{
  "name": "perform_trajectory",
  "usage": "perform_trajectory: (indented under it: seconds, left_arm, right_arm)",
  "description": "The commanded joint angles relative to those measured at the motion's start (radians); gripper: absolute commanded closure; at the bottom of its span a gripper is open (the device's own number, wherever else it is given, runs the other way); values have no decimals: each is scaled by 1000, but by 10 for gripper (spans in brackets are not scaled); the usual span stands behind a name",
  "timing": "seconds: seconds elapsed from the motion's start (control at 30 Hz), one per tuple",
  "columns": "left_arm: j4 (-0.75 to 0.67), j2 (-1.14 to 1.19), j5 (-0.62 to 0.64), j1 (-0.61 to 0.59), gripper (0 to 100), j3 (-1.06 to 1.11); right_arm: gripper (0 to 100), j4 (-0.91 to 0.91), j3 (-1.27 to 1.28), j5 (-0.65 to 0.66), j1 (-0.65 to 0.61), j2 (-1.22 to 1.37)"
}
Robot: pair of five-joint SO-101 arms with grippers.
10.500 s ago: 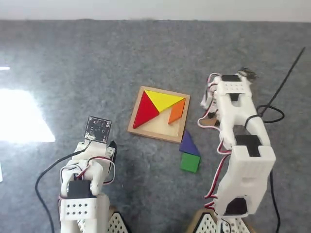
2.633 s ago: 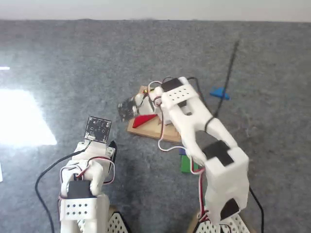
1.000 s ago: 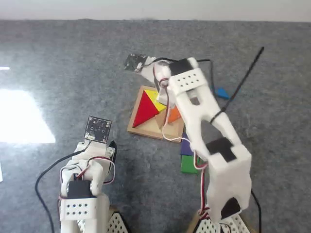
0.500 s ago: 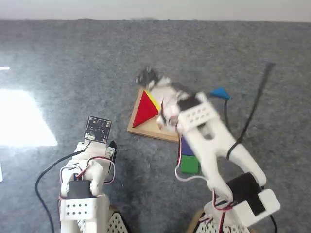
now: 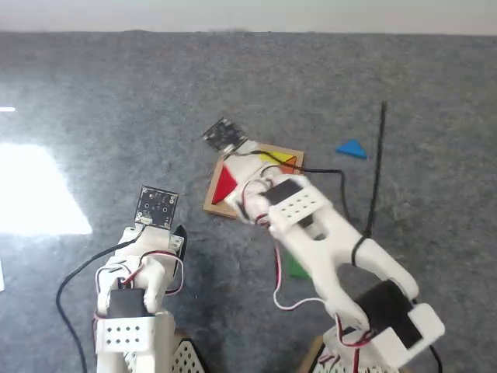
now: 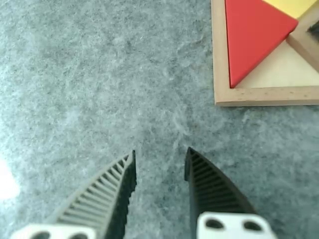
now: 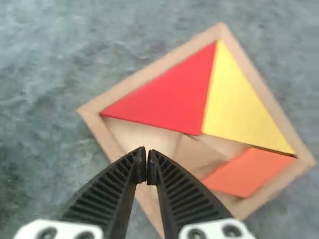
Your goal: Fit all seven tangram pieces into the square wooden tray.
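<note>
The square wooden tray (image 5: 214, 190) holds a red triangle (image 5: 224, 185), a yellow triangle (image 5: 272, 158) and an orange piece (image 5: 289, 162). My right arm lies across the tray's near right part. My right gripper (image 7: 147, 164) is shut and empty above the tray's bare floor, beside the red triangle (image 7: 169, 97), the yellow triangle (image 7: 237, 112), the orange piece (image 7: 249, 172) and a tan piece (image 7: 199, 149). A blue triangle (image 5: 351, 148) lies on the mat right of the tray. A green piece (image 5: 294, 269) peeks out under the right arm. My left gripper (image 6: 159, 154) is open over bare mat near the tray's corner (image 6: 219, 97).
Grey felt mat (image 5: 116, 101) covers the table, with open room left of and behind the tray. The left arm's base (image 5: 128, 334) stands at the near left edge. A black cable (image 5: 377, 171) rises from the right arm.
The right arm has moved only a little and still lies over the tray's near right part. The left arm and the blue triangle have not moved.
</note>
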Motion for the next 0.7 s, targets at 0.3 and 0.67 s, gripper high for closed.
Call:
perform_trajectory:
  seconds: [0.3, 0.67]
  left_arm:
    - [0, -15, -12, -6, 848, -8]
    - [0, -15, -12, -6, 848, -8]
  right_arm:
    - [991, -15, -129, -28, 22, 193]
    - [991, 18, -218, -25, 140, 260]
